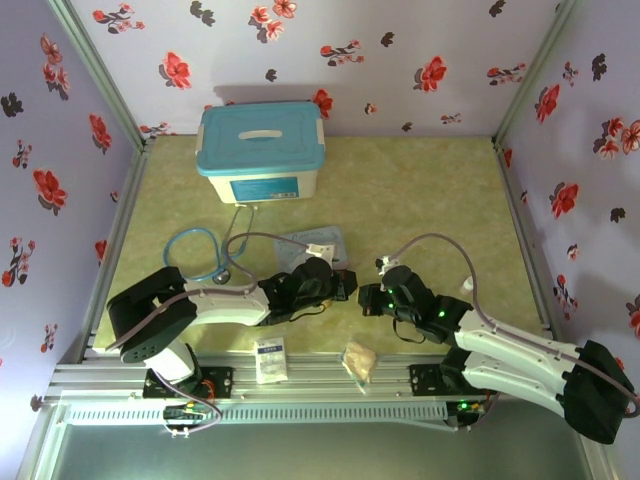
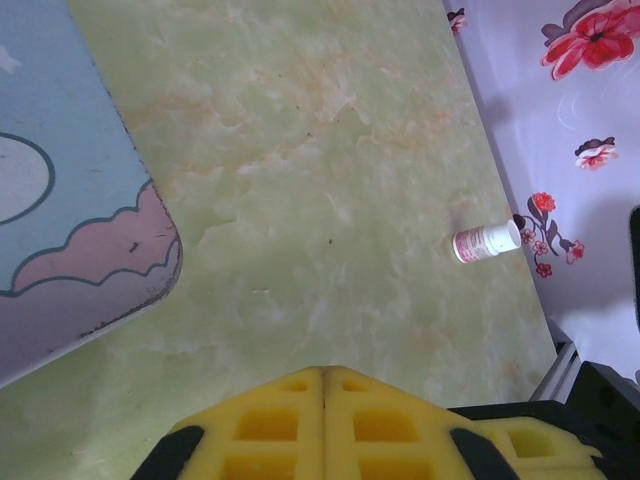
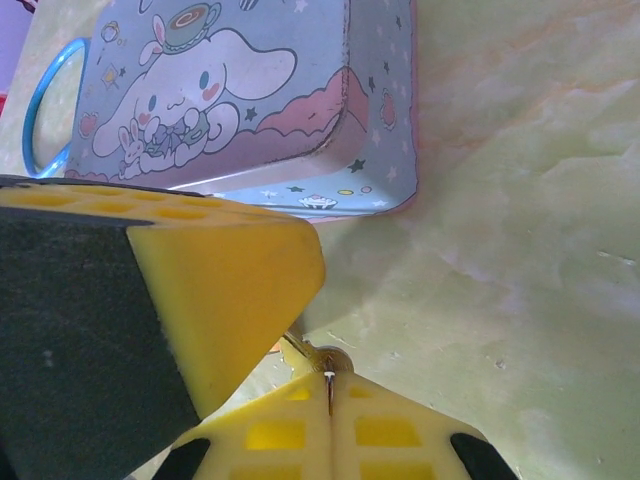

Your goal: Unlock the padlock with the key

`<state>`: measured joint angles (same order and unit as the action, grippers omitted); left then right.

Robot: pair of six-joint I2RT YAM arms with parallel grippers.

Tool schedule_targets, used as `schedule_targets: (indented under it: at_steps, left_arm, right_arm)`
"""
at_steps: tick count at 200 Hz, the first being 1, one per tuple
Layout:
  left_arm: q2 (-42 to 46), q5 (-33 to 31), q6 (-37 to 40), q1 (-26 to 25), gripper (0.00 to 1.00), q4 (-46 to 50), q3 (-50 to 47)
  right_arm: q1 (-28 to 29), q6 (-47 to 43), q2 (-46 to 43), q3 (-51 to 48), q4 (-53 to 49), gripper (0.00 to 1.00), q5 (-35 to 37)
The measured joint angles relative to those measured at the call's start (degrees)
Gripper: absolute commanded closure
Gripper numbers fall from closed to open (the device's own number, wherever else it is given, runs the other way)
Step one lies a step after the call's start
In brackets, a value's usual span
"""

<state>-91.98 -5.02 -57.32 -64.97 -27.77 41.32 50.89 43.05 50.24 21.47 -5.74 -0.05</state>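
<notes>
Green marbled table enclosed by floral-papered walls. Left tool and right tool both closed, toward the table's near edge. Small metal piece at the right tool's tips, grip uncertain.

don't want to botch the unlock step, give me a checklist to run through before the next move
1. Left end effector shut: ok.
2. Right end effector shut: ok, pinching a small metal piece at its tips.
3. What that piece is: cannot tell.
4. Left end effector gripping anything: cannot tell, nothing shows between its pads.
5. Both end effectors close together beside the cartoon tin: ok.
</notes>
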Motion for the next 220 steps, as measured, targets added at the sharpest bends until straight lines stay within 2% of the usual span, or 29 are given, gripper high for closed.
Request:
schedule_targets:
  at_steps: [6,15,18,22,28,36,46,69,76,101,120,182,193,208,220]
  left_arm:
    - [0.00,0.02,0.00,0.00,1.00,0.02,0.04]
    - [0.00,0.02,0.00,0.00,1.00,0.33,0.22]
    - [0.00,0.02,0.00,0.00,1.00,0.37,0.28]
    - [0.00,0.00,0.02,0.02,1.00,0.44,0.33]
    - [0.00,0.00,0.00,0.07,1.00,0.42,0.33]
    - [0.00,-0.07,0.00,0.24,1.00,0.44,0.33]
    - [0.09,-0.15,-0.02,0.72,1.00,0.44,0.24]
    - [2.47,0.15,-0.02,1.99,1.00,-0.04,-1.57]
    - [4.02,0.33,0.00,2.36,1.00,-0.11,-2.43]
    - [9.62,1.70,-0.17,3.67,1.00,-1.95,-4.76]
    - [13.27,2.67,-0.90,4.59,1.00,-4.72,-6.64]
    - [24.44,3.13,-3.26,6.62,1.00,-9.05,-10.86]
    - [25.18,3.15,-3.48,6.86,1.00,-9.55,-11.08]
    - [25.33,3.17,-4.07,6.86,1.00,-10.36,-11.32]
    - [25.33,3.17,-4.48,6.86,1.00,-11.39,-11.98]
  right_arm:
    - [0.00,0.00,0.00,0.00,0.15,1.00,0.02]
    - [0.00,0.00,0.00,-0.02,0.35,1.00,0.02]
    - [0.00,0.00,0.00,-0.02,0.37,0.97,0.02]
    - [0.00,0.00,0.00,-0.04,0.48,0.92,0.02]
    - [0.00,0.17,0.00,-0.15,0.79,0.75,0.00]
    - [-0.02,0.28,0.00,-0.24,0.79,0.60,0.04]
    - [-0.07,0.17,-0.13,-0.50,0.48,0.37,0.20]
    - [-0.66,-0.44,-3.08,-1.27,0.66,0.08,-0.68]
    - [-1.09,-0.68,-4.98,-1.73,1.38,0.03,-1.33]
    - [-3.54,-0.81,-12.02,-4.33,8.17,0.01,-4.59]
    - [-4.55,0.26,-13.38,-6.08,15.96,0.03,-7.87]
    - [-4.79,7.32,0.22,-7.61,43.85,0.22,-17.40]
    - [-4.85,8.72,2.40,-7.61,48.22,0.29,-18.45]
    - [-4.90,9.99,4.94,-7.65,53.44,0.44,-19.54]
    - [-4.94,11.41,6.51,-7.69,56.83,0.50,-20.15]
